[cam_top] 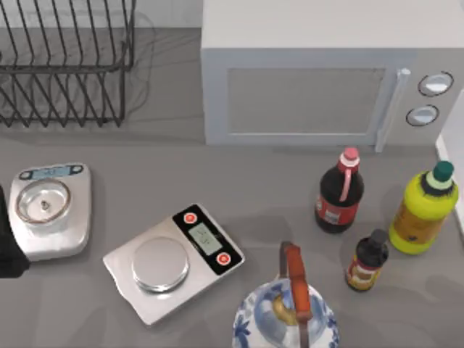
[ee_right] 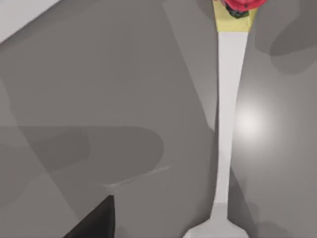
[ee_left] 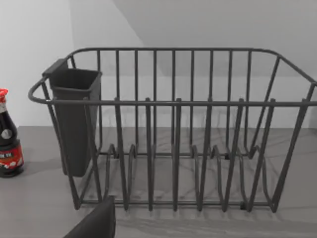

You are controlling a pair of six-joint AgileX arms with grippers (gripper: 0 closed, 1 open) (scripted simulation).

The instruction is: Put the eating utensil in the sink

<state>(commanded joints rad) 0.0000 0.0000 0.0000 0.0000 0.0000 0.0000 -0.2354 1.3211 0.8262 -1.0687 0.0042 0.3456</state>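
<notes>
Right end effector (ee_right: 96,223) above the utensil (ee_right: 227,124); its opening cannot be told.
Handle's long axis runs straight ahead along the desk (ee_right: 99,99); left arm (cam_top: 7,250) waits at the desk's left edge.

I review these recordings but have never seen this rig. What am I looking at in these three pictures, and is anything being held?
It is a simulated kitchen counter worked by two AgileX robot arms. The top view looks down at a slant: a microwave, a wire dish rack, two kitchen scales, three bottles and a blue patterned kettle. The other two pictures come from cameras on the arms' wrists. The left wrist view faces the dish rack. The right wrist view looks down on a pale utensil handle lying on the counter. Nothing appears to be held.
</notes>
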